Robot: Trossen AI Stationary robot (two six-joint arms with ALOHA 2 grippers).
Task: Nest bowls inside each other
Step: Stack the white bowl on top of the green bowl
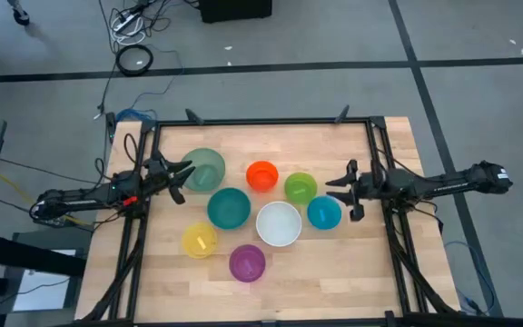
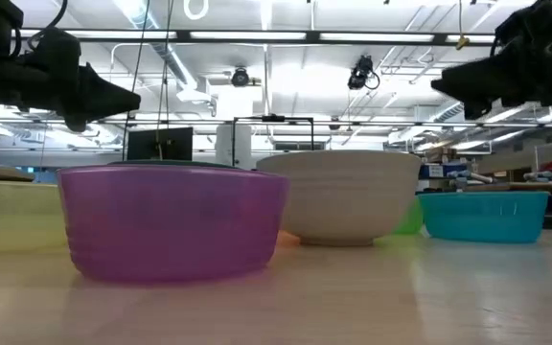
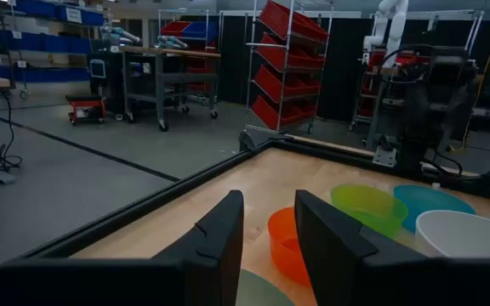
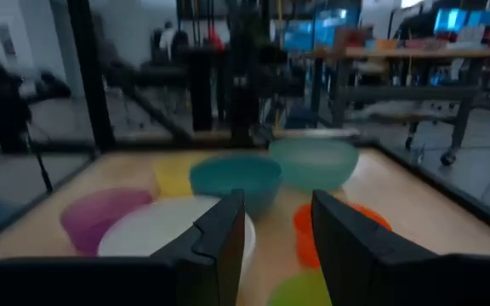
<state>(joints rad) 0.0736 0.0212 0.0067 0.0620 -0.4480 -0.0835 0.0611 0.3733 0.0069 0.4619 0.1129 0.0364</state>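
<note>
Several plastic bowls stand apart, upright on their bases, on the wooden table: sage green [image 1: 204,170], orange [image 1: 262,175], lime green [image 1: 300,187], teal [image 1: 229,208], white [image 1: 279,223], blue [image 1: 324,213], yellow [image 1: 200,240] and purple [image 1: 247,262]. None sits inside another. My left gripper [image 1: 182,182] hovers open and level beside the sage green bowl's left rim, above the table. My right gripper [image 1: 336,189] hovers open and level just right of the lime green and blue bowls. Nothing lies between the fingers of my left gripper [image 3: 269,229] or of my right gripper [image 4: 277,229].
A black frame [image 1: 261,121] runs along the table's far edge and down both sides. Bare wood lies along the near edge [image 1: 334,282] and at the far right corner [image 1: 389,145]. Cables and a coil [image 1: 135,59] lie on the floor beyond the table.
</note>
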